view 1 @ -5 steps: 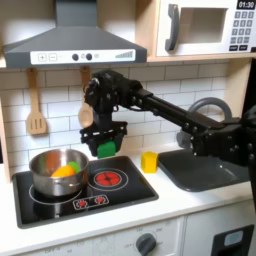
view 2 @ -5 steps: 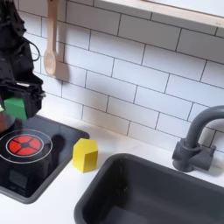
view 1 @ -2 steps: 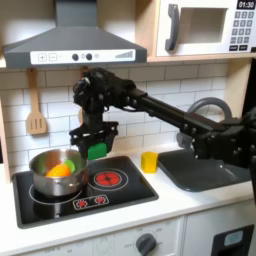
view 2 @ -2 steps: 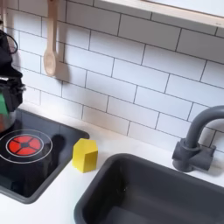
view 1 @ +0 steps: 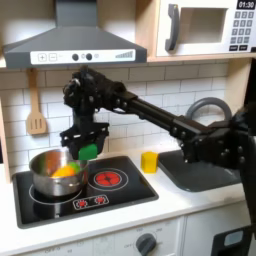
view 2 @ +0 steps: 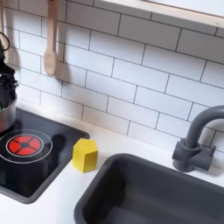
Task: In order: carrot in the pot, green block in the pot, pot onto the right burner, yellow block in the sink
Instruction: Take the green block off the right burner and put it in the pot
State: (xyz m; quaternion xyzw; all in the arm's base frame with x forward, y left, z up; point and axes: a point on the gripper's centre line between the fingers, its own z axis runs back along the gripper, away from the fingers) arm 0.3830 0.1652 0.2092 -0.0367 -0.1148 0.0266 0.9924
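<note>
One pot [view 1: 55,170] on the cooktop's [view 1: 130,192] left burner in the first exterior view, and the carrot [view 1: 64,171] is lying inside it, just an orange blob against the shiny wall. Something green in the pot beside it that I can't quite make out. The tool [view 1: 84,150] hangs right over the pot's right rim, pinching the green block [view 1: 89,150] between its fingers, block clear of the pot and not touching it.

Right burner [view 1: 108,179] with its red rings is bare; in the second exterior view it shows as the red ring mark [view 2: 24,144] on the black top. One yellow block [view 1: 149,161] stands on the white desk [view 1: 170,208] between cooktop and sink [view 1: 205,168]; in the second exterior view the same block [view 2: 85,155] sits just off the cooktop's corner, near the sink [view 2: 149,192] but apart from it. The sink looks empty, with its curved faucet [view 2: 198,140] at the back.

Writing: the microwave [view 1: 205,27] clock reads something like 01:30, too small to be sure. A wooden spatula and a wooden spoon hang on the tile wall, one [view 1: 36,108] left of the arm.
</note>
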